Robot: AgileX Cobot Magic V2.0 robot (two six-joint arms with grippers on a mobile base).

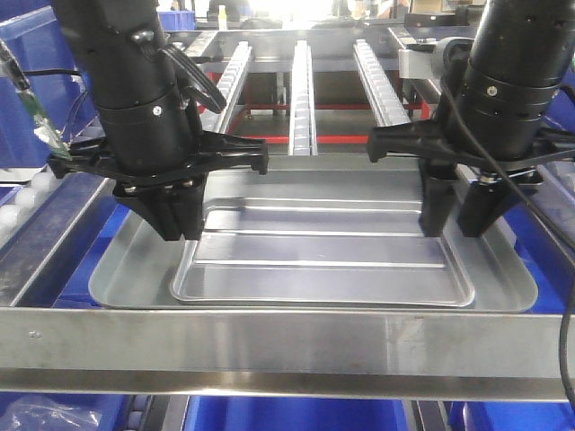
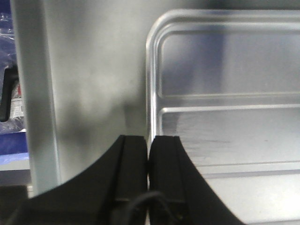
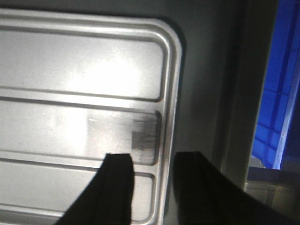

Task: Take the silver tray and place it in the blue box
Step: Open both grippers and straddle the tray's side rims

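Observation:
The silver tray (image 1: 323, 260) with two long ridges lies inside a larger dull grey tray (image 1: 126, 269) on the rack. My left gripper (image 1: 177, 232) is at its left rim. In the left wrist view the jaws (image 2: 149, 138) are pressed together on the silver tray's (image 2: 225, 131) thin rim. My right gripper (image 1: 455, 229) is open at the right rim. In the right wrist view (image 3: 152, 157) one finger is over the silver tray's floor (image 3: 70, 126) and the other is outside it. A ribbed blue crate wall (image 3: 281, 93), perhaps the blue box, shows at the right edge.
A steel front rail (image 1: 269, 341) crosses below the trays. Roller conveyor rails (image 1: 303, 90) run away behind them. Blue bins (image 1: 36, 54) stand at the left and blue plastic (image 1: 296, 415) shows under the rack. The grey tray's floor (image 2: 93, 84) surrounds the silver one.

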